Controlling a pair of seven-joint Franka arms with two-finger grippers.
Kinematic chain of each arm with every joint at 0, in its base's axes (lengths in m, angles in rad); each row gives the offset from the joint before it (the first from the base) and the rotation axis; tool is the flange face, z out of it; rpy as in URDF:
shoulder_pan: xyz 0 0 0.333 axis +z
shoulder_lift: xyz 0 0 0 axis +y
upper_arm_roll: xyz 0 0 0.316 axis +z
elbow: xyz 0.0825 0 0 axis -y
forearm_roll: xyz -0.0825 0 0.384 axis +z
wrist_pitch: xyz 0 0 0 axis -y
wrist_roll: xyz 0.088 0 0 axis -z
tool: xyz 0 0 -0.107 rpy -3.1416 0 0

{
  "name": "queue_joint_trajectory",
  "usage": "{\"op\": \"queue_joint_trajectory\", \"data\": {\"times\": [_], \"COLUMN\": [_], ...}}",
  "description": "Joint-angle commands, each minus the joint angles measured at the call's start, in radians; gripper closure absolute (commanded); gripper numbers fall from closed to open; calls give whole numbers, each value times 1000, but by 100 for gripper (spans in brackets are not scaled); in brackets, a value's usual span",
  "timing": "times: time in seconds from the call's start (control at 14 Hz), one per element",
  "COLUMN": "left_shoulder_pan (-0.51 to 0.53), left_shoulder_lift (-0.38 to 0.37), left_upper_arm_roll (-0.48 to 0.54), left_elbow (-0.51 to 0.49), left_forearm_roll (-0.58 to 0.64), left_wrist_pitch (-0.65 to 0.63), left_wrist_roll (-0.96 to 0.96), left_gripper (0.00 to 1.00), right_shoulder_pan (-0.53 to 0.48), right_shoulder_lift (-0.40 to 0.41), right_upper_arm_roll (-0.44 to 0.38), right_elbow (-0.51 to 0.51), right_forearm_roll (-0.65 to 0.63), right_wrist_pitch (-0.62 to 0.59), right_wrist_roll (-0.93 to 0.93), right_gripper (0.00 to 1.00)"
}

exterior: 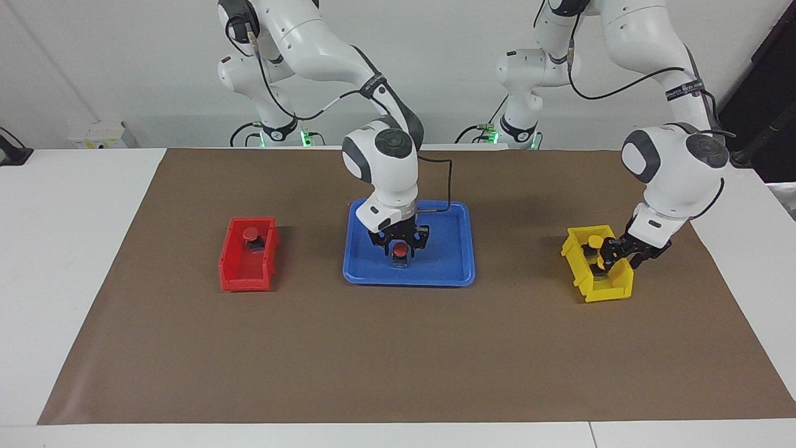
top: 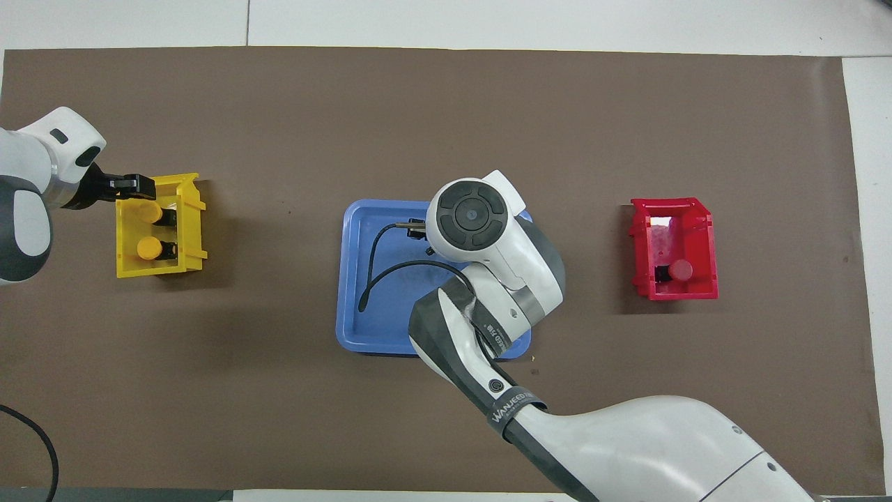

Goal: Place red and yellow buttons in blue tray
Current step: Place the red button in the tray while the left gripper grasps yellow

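The blue tray [exterior: 444, 249] lies mid-table and also shows in the overhead view [top: 380, 307]. My right gripper [exterior: 401, 244] is low inside it, opening around a red button [exterior: 401, 251] whose dark base is at the tray floor. My arm hides this button in the overhead view. A second red button [exterior: 250, 234] [top: 679, 270] sits in the red bin [exterior: 247, 274]. Two yellow buttons [top: 150, 213] [top: 148, 247] sit in the yellow bin [exterior: 600, 292]. My left gripper [exterior: 615, 254] [top: 136, 185] is down at that bin, by the button farther from the robots.
The red bin [top: 707, 244] stands toward the right arm's end of the brown mat [exterior: 398, 348]. The yellow bin [top: 191, 230] stands toward the left arm's end. A black cable [top: 376, 258] from the right wrist hangs over the tray.
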Motion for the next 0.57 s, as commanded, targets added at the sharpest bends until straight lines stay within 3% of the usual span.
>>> {"op": "queue_joint_trajectory", "data": {"times": [0.0,0.14,0.36,0.5], "left_shoulder_pan": [1,1,-4,-4], "left_shoulder_lift": [5,1,-1,-9], "left_upper_arm_roll": [-5,-6,-6,-6], "left_elbow": [-29,-66,-72,-95], "left_forearm_roll": [0,0,-2,-2], "left_wrist_pitch": [43,86,88,94], "left_wrist_roll": [10,10,7,9], "left_gripper": [32,32,32,31], "right_shoulder_pan": [-50,-155,-353,-439], "right_shoulder_lift": [-22,-114,-315,-402], "right_upper_arm_roll": [-4,-1,2,-1], "right_elbow": [114,73,-160,-287], "right_forearm_roll": [-38,-36,6,43], "right_wrist_pitch": [-152,-206,-228,-193], "right_wrist_roll": [-8,-160,-464,-609], "right_gripper": [6,6,6,7]}}
